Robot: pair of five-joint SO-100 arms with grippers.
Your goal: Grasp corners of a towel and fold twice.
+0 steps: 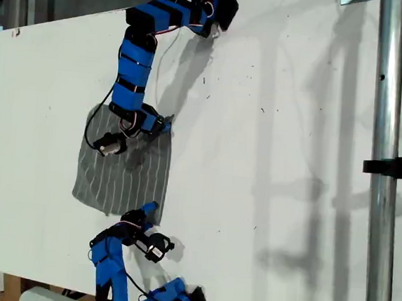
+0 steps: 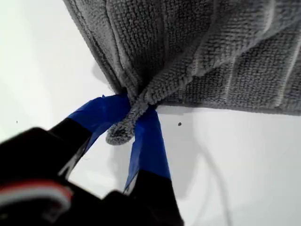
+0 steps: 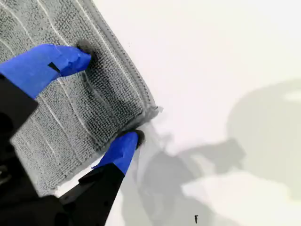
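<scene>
Towel [image 1: 125,172], grey with thin white stripes, lying on a white table [image 1: 280,129] towards the exterior view's left. It is close to square, and if anything slightly longer along its stripes. The stripes run from the exterior view's top to its bottom, leaning a little, so the cloth sits somewhat skewed to the table edges. Most of it lies flat.

Two blue and black arms reach in, one from the top of the exterior view and one from the bottom. Both meet the towel along its edge on the exterior view's right.

My first end effector [image 1: 150,208] belongs to the arm at the top of the exterior view. It points down that view, at the towel's upper right corner. In the first wrist view, my first end effector [image 2: 135,109] is clamped on that corner [image 2: 120,134]. The cloth is bunched between the blue tips, and a rounded nub of it sticks out towards the camera. A raised fold runs from the pinch back into the towel.

My second end effector [image 1: 165,125] belongs to the arm at the bottom of the exterior view. It reaches up to the towel's lower right corner. In the second wrist view, my second end effector [image 3: 107,96] is spread wide. One fingertip [image 3: 70,59] rests on the pile inside the hem. The other sits at the towel's edge, just beside the corner [image 3: 153,110], which lies flat on the table.
</scene>
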